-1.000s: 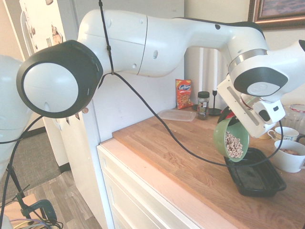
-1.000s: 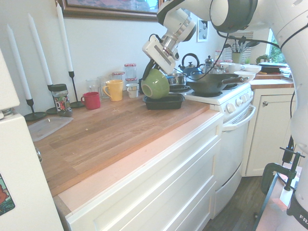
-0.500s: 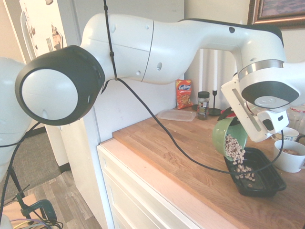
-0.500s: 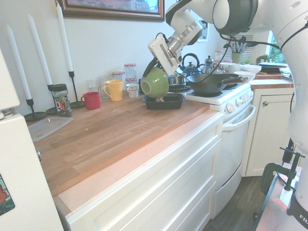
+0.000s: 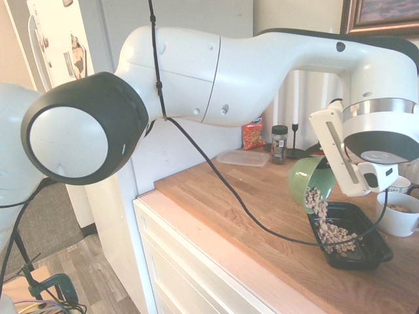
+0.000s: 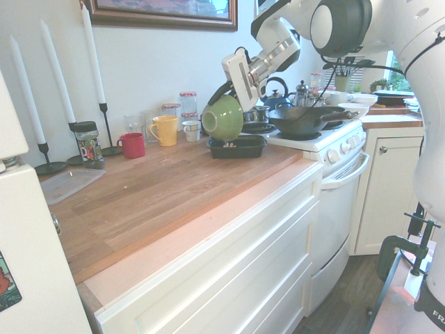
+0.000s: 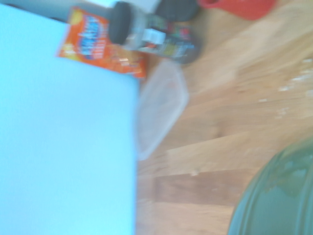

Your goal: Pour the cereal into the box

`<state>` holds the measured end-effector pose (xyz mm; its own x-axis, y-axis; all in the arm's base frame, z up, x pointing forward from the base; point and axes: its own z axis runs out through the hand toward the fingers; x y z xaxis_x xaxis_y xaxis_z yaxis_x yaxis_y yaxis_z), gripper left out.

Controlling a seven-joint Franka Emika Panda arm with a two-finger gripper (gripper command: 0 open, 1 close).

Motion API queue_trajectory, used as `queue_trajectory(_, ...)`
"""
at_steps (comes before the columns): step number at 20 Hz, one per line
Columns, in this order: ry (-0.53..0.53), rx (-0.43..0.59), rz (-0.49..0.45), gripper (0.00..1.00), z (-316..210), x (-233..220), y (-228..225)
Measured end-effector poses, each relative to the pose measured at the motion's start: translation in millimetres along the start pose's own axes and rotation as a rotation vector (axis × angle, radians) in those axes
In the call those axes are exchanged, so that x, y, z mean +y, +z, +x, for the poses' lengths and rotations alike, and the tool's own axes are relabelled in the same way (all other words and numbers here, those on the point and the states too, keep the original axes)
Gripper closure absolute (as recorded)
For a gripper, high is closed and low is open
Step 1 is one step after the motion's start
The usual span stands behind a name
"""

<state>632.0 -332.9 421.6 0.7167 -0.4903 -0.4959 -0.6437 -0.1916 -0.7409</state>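
The two-finger gripper is clamped tight on the rim of a glossy green ceramic bowl, holding it tipped steeply on its side above the wooden countertop. Tiny tan and pinkish ring-shaped cereal pieces spill from the bowl's lowered lip in a stream into the shallow black rectangular plastic tray just below, where a heap lies at its near end. A white mug stands just beside the tray.
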Motion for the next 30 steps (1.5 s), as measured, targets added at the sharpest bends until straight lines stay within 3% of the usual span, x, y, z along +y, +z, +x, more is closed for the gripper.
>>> queue_trajectory(9, -0.033, -0.033, 0.064, 1.00, -4, 0, -11)
queue_trajectory(13, -0.028, -0.002, 0.045, 1.00, -1, 0, -15)
queue_trajectory(16, -0.022, 0.120, -0.061, 1.00, 2, -21, -7)
queue_trajectory(19, -0.028, 0.211, -0.205, 1.00, -12, -63, 28)
queue_trajectory(24, -0.050, 0.381, -0.434, 1.00, -42, -125, 116)
queue_trajectory(30, -0.137, 0.568, -0.708, 1.00, -73, -152, 228)
